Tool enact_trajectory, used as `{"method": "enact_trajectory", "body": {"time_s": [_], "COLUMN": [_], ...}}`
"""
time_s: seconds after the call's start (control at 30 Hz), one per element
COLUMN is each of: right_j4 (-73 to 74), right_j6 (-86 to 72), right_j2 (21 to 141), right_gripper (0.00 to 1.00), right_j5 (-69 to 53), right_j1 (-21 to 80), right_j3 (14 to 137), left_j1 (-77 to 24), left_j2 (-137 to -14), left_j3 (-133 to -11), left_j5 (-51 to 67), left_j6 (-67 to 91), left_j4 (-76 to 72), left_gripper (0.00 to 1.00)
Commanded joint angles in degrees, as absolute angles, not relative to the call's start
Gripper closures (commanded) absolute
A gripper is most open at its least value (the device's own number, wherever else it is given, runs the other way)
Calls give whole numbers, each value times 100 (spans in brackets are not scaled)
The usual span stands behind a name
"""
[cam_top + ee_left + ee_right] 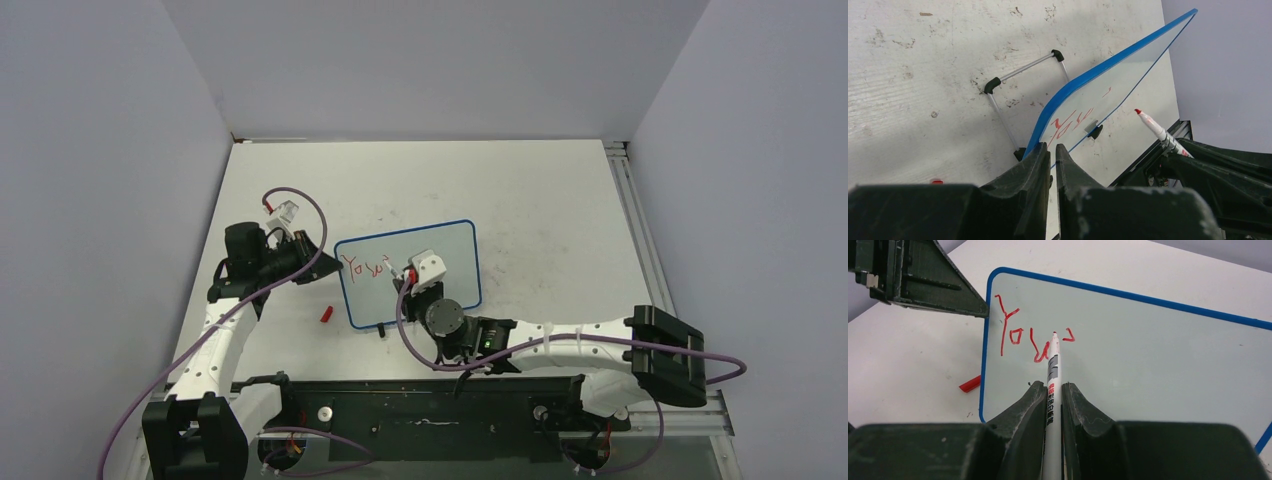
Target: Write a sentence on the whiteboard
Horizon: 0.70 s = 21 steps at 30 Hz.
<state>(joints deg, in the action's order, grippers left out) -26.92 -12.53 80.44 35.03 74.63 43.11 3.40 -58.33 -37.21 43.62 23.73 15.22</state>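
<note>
The whiteboard, glossy white with a thin blue frame, stands tilted on the table. My left gripper is shut on its left edge; in the left wrist view the blue frame runs down between the closed fingertips of that gripper. The sentence reads "You" in red, followed by a short hooked stroke. My right gripper is shut on a white marker, whose red tip sits just right of the "u". The lettering also shows from the left wrist.
A red marker cap lies on the table by the board's lower left corner, also visible as the cap from the right wrist. Behind the board a wire stand with black ends rests on the scuffed tabletop. Grey walls enclose three sides.
</note>
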Motion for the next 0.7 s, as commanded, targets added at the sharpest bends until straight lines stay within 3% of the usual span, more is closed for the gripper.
{"method": "enact_trajectory", "body": {"time_s": [0.0, 0.13, 0.27, 0.67], "right_j4": [-2568, -2575, -2601, -2700], "right_j6": [-1317, -1387, -1399, -1415], "right_j2": [7829, 7845, 7889, 7919], "right_gripper": [95, 95, 95, 95], "right_j5": [3748, 3682, 3669, 3569], "right_j1": [7354, 7296, 7279, 7216], "right_j3": [4290, 4228, 4204, 4201], "left_j1": [300, 286, 264, 272], "left_j2": [-5811, -5815, -5856, -5416], "left_j3": [-3879, -3876, -3889, -3912], "left_j5": [4389, 4368, 4346, 3933], "left_j6": [2312, 2303, 2290, 2144], "left_j4": [1404, 1424, 1457, 1618], "left_gripper": [88, 78, 74, 71]}}
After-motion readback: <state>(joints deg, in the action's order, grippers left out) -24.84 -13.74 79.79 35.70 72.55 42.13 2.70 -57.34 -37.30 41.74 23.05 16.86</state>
